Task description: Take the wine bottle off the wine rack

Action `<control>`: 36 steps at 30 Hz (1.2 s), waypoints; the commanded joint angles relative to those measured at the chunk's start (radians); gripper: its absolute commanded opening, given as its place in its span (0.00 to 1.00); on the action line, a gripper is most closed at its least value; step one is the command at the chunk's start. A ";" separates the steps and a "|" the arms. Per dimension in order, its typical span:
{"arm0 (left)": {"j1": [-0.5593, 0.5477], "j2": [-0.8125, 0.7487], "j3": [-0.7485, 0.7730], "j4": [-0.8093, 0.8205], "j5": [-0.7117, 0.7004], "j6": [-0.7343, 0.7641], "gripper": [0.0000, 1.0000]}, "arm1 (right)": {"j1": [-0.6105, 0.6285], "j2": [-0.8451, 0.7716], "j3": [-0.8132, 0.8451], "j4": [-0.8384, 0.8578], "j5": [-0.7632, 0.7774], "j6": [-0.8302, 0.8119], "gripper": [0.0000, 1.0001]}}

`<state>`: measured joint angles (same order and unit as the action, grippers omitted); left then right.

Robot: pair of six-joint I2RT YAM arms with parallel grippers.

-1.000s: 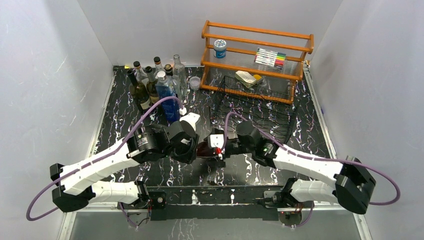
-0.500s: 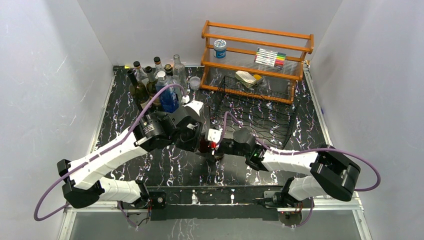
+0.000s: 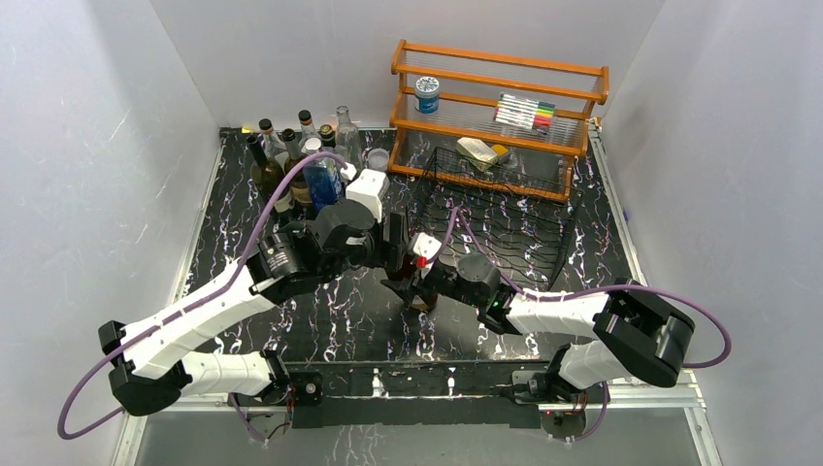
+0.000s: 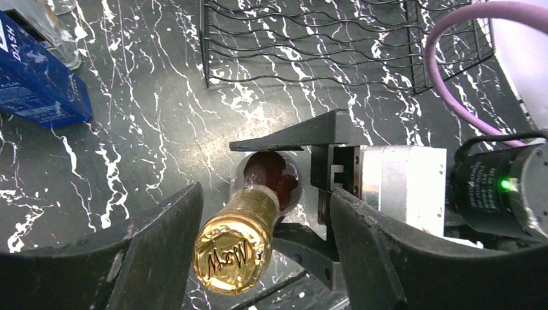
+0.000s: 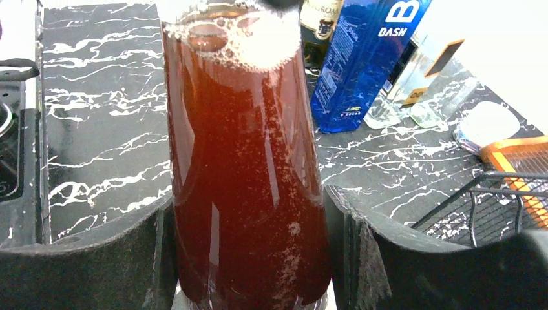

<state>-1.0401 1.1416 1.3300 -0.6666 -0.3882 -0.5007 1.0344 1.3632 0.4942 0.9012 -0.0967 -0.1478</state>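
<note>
The wine bottle (image 5: 245,181), full of red liquid with a gold foil cap (image 4: 236,244), is tilted over the black marble table in front of the wine rack (image 3: 500,218), outside it. My right gripper (image 5: 249,258) is shut on the bottle's body, both pads pressed to the glass. From above, my left gripper (image 4: 265,194) straddles the bottle's neck, open, with a gap on each side of the cap. In the top view both grippers meet at the bottle (image 3: 417,287), the left gripper (image 3: 400,254) just behind the right gripper (image 3: 427,296).
Several other bottles (image 3: 291,160) and a blue box (image 3: 325,184) crowd the back left, close behind my left arm. An orange wooden shelf (image 3: 500,107) with a jar and markers stands behind the rack. A small glass (image 3: 378,160) sits beside it.
My left gripper has let go of the bottle's neck and opened, its arm swinging toward the back. My right gripper closed on the bottle's body, and the bottle is still tilted.
</note>
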 commanded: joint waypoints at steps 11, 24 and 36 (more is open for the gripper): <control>0.018 0.028 -0.025 0.125 -0.114 0.075 0.28 | 0.004 -0.010 0.014 0.130 0.105 0.074 0.39; 0.252 0.073 0.082 0.089 -0.004 0.180 0.00 | 0.004 -0.161 0.025 -0.086 0.238 0.073 0.98; 0.529 0.105 0.168 -0.004 0.127 0.260 0.00 | -0.003 -0.303 -0.004 -0.224 0.331 0.058 0.98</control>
<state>-0.5900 1.2705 1.4242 -0.6380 -0.3126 -0.2871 1.0344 1.1030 0.4938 0.6918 0.1802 -0.0738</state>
